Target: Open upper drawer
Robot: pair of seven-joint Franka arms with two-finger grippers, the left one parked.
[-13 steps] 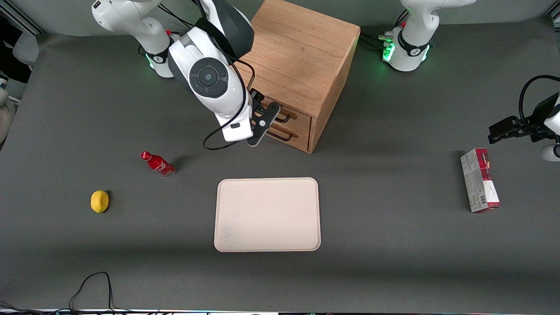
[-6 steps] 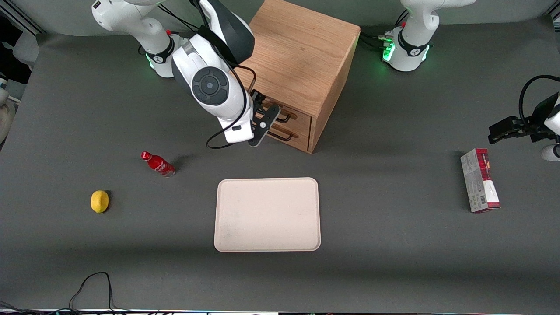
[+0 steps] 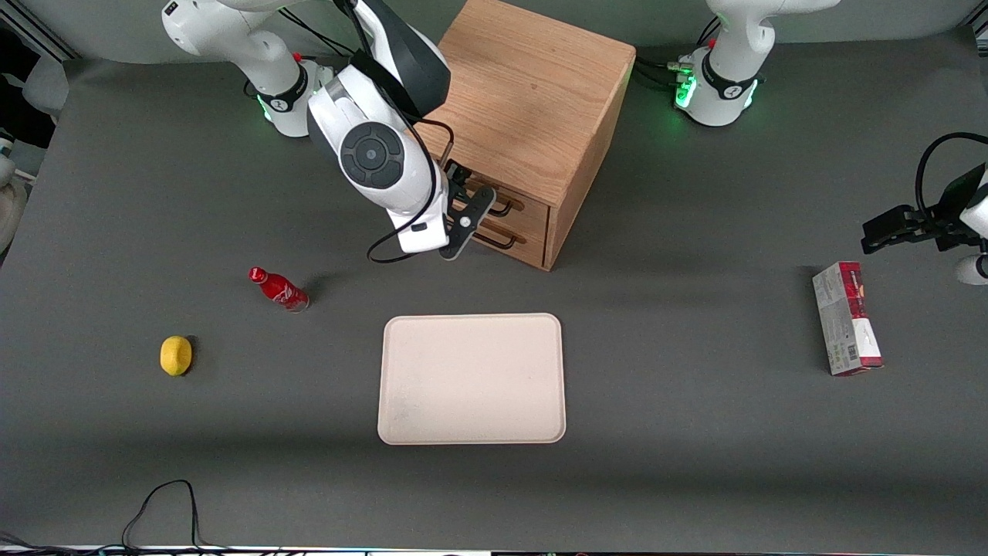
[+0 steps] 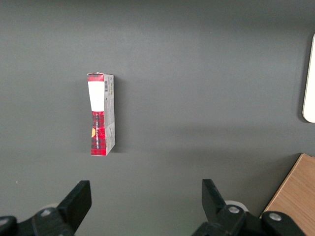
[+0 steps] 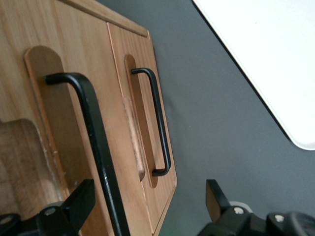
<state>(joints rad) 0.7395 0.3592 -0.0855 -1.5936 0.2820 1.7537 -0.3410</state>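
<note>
Work surface: a dark grey matte table (image 3: 695,463), evenly lit, with broad soft shadows. A black cable loop (image 3: 166,502) lies at the edge nearest the front camera.

A light oak cabinet (image 3: 532,108) stands on the table, farther from the front camera than the cream tray (image 3: 472,378). Its front panel carries two drawers, both shut flush. The upper drawer (image 3: 519,203) sits above the lower drawer (image 5: 135,64); each has a thin black wire bar handle.

The gripper (image 5: 147,204) is directly in front of the upper drawer. In the right wrist view its two fingers are spread wide, with the upper handle (image 5: 93,142) running between them; neither finger (image 5: 74,204) is seen to touch the bar.

Toward the working arm's end of the table: a red bottle (image 3: 279,289) lying tilted, and a lemon (image 3: 175,355) nearer the front camera. Toward the parked arm's end: a red and grey carton (image 3: 846,318), lying flat.
</note>
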